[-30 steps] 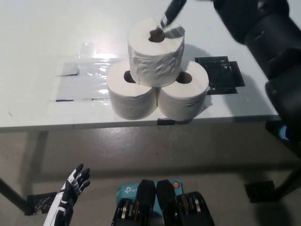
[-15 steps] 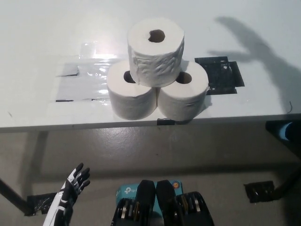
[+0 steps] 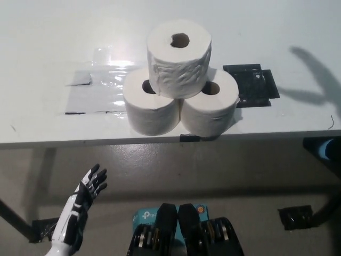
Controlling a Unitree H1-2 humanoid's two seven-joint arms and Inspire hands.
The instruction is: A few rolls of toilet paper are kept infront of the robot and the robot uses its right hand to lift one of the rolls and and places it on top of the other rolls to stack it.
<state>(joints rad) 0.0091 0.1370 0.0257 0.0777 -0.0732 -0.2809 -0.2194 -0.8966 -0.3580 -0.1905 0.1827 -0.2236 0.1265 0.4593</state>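
Three toilet paper rolls in view, all on the white table, near its front edge. Two base rolls stand side by side, touching: left base roll, right base roll. The top roll sits upright across the seam between them, core hole facing up. Stack done.

My right hand isn't in frame; only its shadow falls on the table at far right. A second ago that arm was over the top roll with a fingertip at the core; half a second ago it was already gone. The whole view has shifted slightly, so that's the camera, not the rolls.

My left hand hangs below the table edge at lower left, fingers spread apart, holding nothing. It sits a bit higher in frame than before.

Rolls look white and embossed, the top one's wrap slightly crinkled. One black patch is stuck to the table just right of the stack, and a clear plastic sheet lies flat to its left.
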